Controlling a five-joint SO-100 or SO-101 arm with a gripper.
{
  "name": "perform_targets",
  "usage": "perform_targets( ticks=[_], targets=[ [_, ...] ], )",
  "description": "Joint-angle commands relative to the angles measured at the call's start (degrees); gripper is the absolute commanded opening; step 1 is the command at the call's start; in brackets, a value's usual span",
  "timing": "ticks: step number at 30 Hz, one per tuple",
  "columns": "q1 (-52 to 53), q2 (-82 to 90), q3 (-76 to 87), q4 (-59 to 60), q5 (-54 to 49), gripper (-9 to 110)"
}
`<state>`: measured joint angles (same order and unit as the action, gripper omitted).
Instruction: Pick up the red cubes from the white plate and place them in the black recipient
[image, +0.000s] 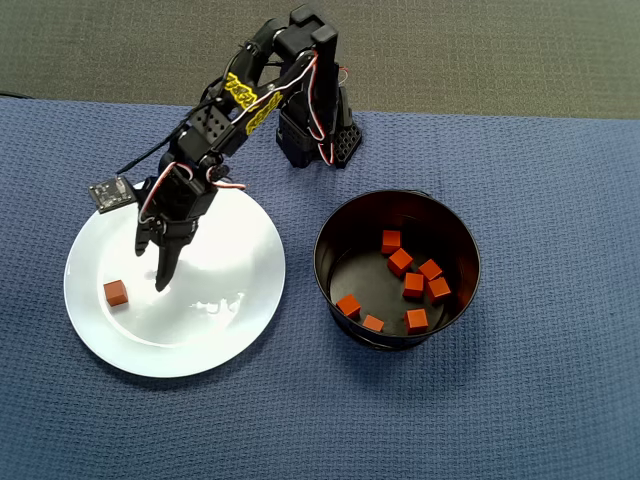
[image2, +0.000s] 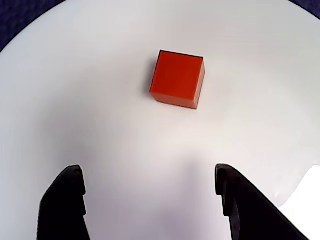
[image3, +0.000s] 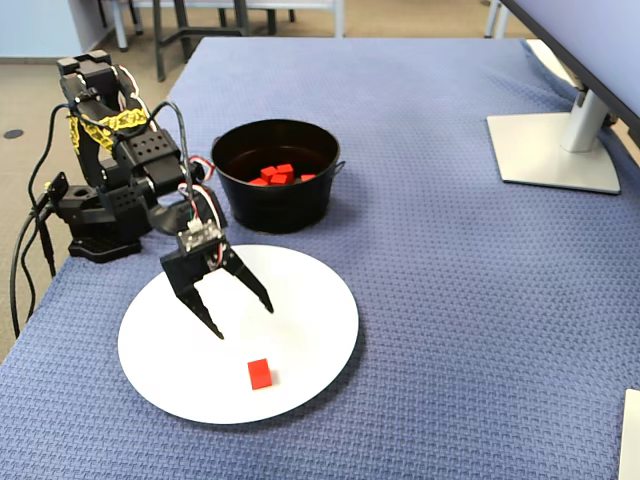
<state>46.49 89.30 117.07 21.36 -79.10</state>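
One red cube lies on the left part of the white plate. My gripper hangs open over the plate, short of the cube, its tips spread wide and holding nothing. In the wrist view the cube sits ahead of the gripper, slightly right of centre, with bare plate between them. The black recipient stands right of the plate in the overhead view and holds several red cubes.
The arm's base stands behind the plate and the recipient on a blue woven cloth. A monitor stand sits far right in the fixed view. The table's edge runs along the left of the fixed view.
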Motion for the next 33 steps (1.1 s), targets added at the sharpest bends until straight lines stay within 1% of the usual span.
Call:
perform_targets(
  ticks=[1,13,33],
  targets=[
    [1.14,-2.72,-5.71,-2.90,-0.18,28],
    [0.18,-11.69,-11.78,-3.43,0.00,27],
    [0.79,-21.62,-23.64,-2.64,1.49,20]
  ],
)
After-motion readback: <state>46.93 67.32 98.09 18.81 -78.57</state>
